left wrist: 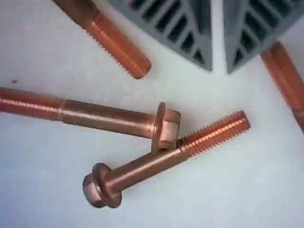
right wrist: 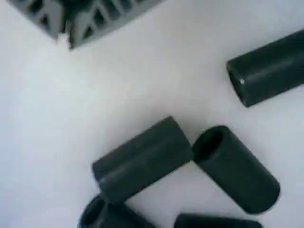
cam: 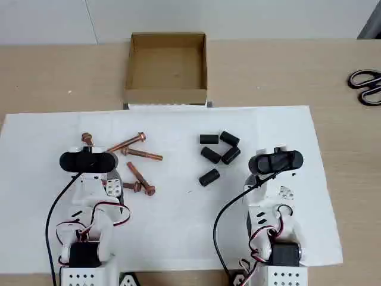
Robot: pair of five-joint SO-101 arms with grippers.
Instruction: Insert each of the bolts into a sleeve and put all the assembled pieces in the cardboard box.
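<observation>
A white paper sheet (cam: 178, 226) covers the near part of the table (cam: 47, 77). The cardboard box (cam: 166, 95) stands on the table at the middle of the sheet's far edge, with its opening facing up.

Five copper bolts (cam: 143, 154) lie flat and loose on the left part of the sheet, each one bare. Five black sleeves (cam: 210, 155) lie on their sides in a loose cluster right of the sheet's middle, well apart from the bolts.

The left gripper (left wrist: 219, 66) hangs just above the bolts. Its jaws are drawn together to a thin slit and grip nothing. Near its tips, the flanged head of one bolt touches the shank of another.

The right gripper (right wrist: 64, 38) hangs near the sleeve cluster with its jaws closed on nothing. Two of the sleeves there touch, the open end of one against the end of the other.

A pair of scissors (cam: 366, 86) lies near the table's right edge, off the sheet.
</observation>
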